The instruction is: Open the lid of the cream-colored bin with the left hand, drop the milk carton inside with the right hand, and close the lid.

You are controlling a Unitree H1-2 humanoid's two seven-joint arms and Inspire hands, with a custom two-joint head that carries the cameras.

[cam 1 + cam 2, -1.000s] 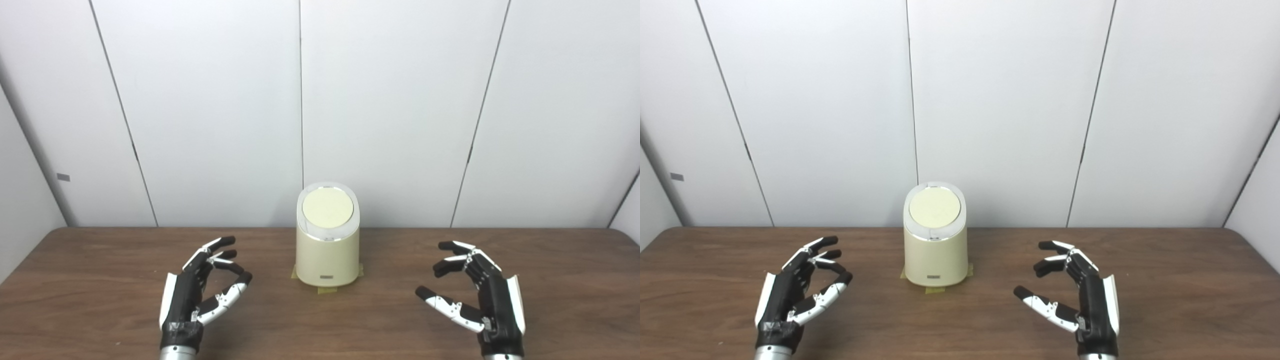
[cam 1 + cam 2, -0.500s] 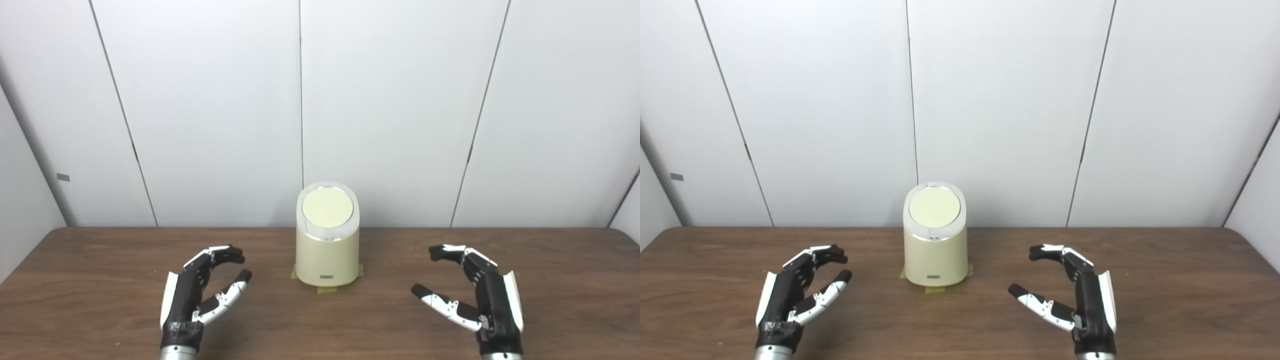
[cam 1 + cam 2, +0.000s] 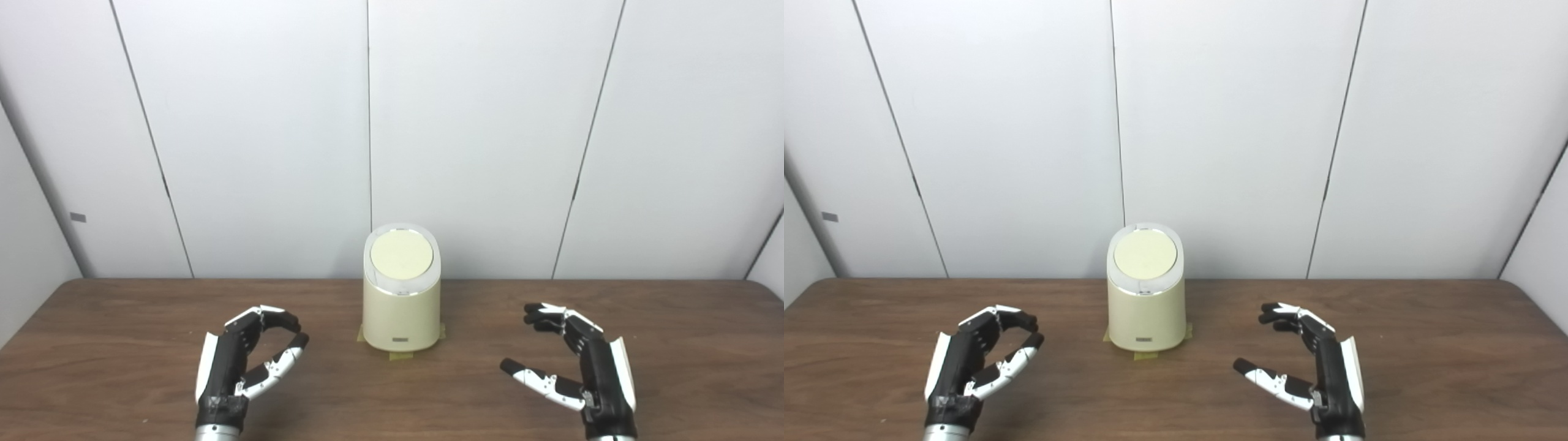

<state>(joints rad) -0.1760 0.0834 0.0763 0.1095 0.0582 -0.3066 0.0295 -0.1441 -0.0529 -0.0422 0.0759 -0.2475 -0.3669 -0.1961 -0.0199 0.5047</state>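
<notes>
While lid (image 3: 401, 255) sits closed on bin (image 3: 401, 309), taped to table (image 3: 122, 343) against sliding, my left hand (image 3: 245, 361) and right hand (image 3: 582, 367) flank it, fingers (image 3: 272, 318) curled loosely, grasping nothing; no carton visible.

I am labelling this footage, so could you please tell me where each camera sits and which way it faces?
Left eye view: head camera, facing forward and down at the cream-colored cylindrical bin on the brown wooden table; left hand and right hand show.
Right eye view: beside it, same scene; bin appears further left.
Shared: bin, table, both hands, white panelled wall.
</notes>
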